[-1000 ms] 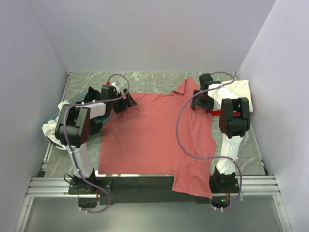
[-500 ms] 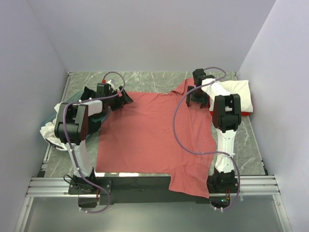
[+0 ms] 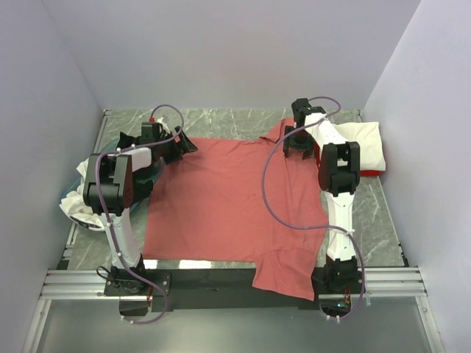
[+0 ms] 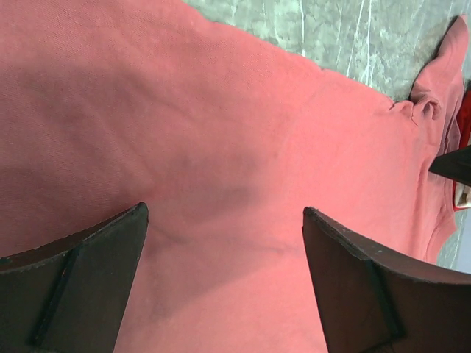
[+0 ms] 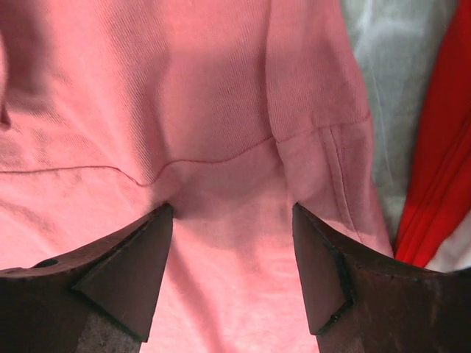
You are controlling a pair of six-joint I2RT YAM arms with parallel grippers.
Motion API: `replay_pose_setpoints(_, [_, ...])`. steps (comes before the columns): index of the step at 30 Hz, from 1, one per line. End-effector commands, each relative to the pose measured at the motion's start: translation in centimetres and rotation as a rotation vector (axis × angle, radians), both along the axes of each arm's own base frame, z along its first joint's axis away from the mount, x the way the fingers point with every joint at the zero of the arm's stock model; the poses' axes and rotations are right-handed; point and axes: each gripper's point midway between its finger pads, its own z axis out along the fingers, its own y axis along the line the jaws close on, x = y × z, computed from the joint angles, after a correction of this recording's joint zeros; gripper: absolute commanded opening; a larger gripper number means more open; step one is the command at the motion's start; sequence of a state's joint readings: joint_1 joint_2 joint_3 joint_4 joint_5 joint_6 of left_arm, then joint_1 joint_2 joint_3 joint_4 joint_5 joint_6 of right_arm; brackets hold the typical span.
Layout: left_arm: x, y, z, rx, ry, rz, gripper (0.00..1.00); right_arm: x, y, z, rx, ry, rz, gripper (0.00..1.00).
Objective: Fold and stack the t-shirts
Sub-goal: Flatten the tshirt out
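Salmon-pink collared shirt lies spread flat on the marble surface. Left gripper, jaws apart, is at its far left corner. Right gripper, jaws apart, is at the far sleeve's shoulder seam, far right.

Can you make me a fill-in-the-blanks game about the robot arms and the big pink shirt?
1. The left gripper and the right gripper are both ____.
2. One ____ of the pink shirt reaches past the near edge of the table.
3. The folded white shirt lies on ____ of the red shirt.
Missing words: open, sleeve, top.
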State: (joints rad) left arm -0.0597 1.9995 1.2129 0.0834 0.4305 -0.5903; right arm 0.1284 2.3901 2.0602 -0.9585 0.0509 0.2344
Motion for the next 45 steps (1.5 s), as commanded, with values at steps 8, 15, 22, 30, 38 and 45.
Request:
replay_pose_setpoints(8, [1.6, 1.1, -0.7, 0.035, 0.017, 0.009, 0.92, 2.2, 1.5, 0.0, 0.055, 0.021, 0.063, 0.69])
replay_pose_setpoints(15, [3.0, 1.4, -0.8, 0.051, 0.016, 0.023, 0.92, 4.0, 1.7, 1.0, 0.102, -0.036, 0.063, 0.77])
replay_pose_setpoints(22, [3.6, 2.4, 0.2, 0.093, -0.006, 0.071, 0.92, 4.8, 2.1, 3.5, 0.14, -0.125, 0.085, 0.82])
replay_pose_setpoints(30, [3.2, 1.1, 9.4, 0.076, -0.221, 0.073, 0.92, 3.4, 2.8, 14.4, 0.179, -0.392, 0.132, 0.86])
replay_pose_setpoints(38, [-4.4, -0.9, 13.9, 0.222, -0.311, 0.157, 0.93, -5.4, 4.6, 17.8, 0.206, -0.49, 0.157, 0.87])
replay_pose_setpoints(45, [-13.9, 0.6, 9.6, 0.287, -0.219, 0.211, 0.93, -12.7, 7.7, 14.4, 0.309, -0.488, 0.173, 0.87])
